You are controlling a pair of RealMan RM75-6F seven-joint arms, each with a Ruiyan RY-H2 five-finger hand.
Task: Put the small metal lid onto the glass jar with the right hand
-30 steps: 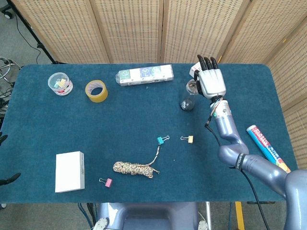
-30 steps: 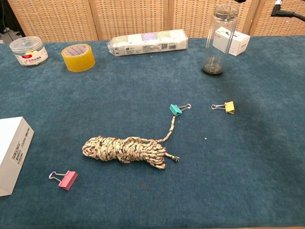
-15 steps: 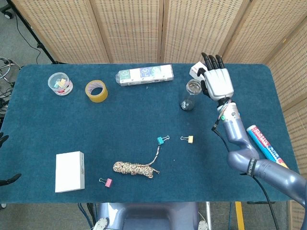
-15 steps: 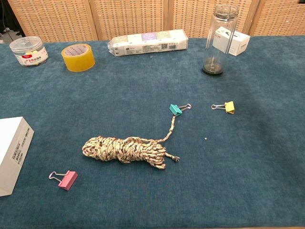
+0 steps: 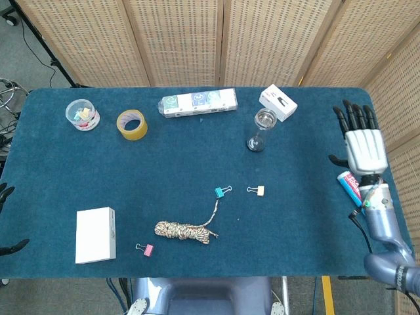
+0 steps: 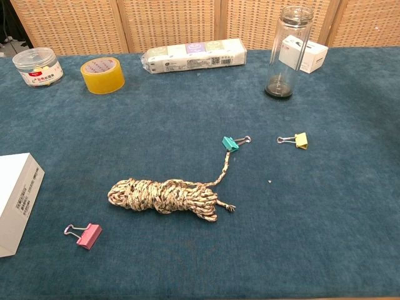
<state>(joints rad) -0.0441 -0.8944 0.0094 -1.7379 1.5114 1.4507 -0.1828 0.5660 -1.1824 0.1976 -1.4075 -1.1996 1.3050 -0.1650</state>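
Note:
The glass jar (image 5: 261, 129) stands upright at the back right of the blue table; in the chest view the glass jar (image 6: 286, 53) is tall and clear. A small silvery lid (image 5: 265, 118) sits on its mouth, and from the chest the lid (image 6: 295, 12) looks like a band at the top. My right hand (image 5: 363, 141) hovers at the table's right edge, far right of the jar, fingers spread and holding nothing. Only dark fingertips of my left hand (image 5: 14, 247) show at the left edge, apart and holding nothing.
A small white box (image 5: 278, 103) lies just behind the jar. A tissue pack (image 5: 198, 102), yellow tape roll (image 5: 132, 125) and clip tub (image 5: 82, 114) line the back. A rope bundle (image 5: 186, 231), binder clips (image 5: 256, 190) and a white box (image 5: 95, 234) lie nearer. A colourful tube (image 5: 364, 200) lies under my right wrist.
My right hand has left the jar's top and swung away to the table's right edge, out of the chest view. The jar has not moved.

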